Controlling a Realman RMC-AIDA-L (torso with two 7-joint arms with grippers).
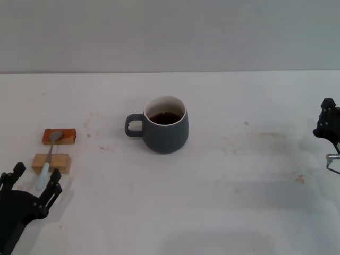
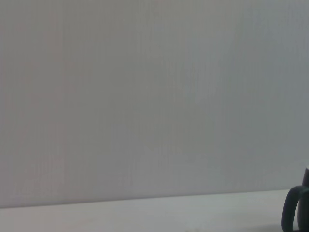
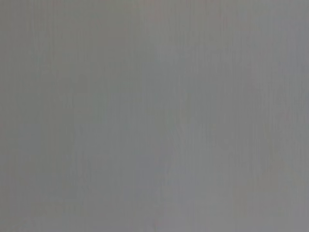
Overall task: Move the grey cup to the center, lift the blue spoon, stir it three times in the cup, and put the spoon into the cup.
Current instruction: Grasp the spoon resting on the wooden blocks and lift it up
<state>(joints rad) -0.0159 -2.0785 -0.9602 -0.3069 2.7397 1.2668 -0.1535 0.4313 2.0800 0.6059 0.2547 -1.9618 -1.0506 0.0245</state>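
Observation:
The grey cup stands upright near the middle of the white table, handle toward my left, with dark liquid inside. Its handle also shows at the edge of the left wrist view. The blue spoon lies across two small wooden blocks at the left, bowl on the far block, pale handle pointing toward me. My left gripper is open at the near left, its fingers on either side of the handle's near end. My right gripper is at the table's right edge, away from the cup.
The far wooden block is reddish-brown and the near block is pale. Faint stains mark the table right of the cup. A grey wall runs behind the table. The right wrist view shows only a plain grey surface.

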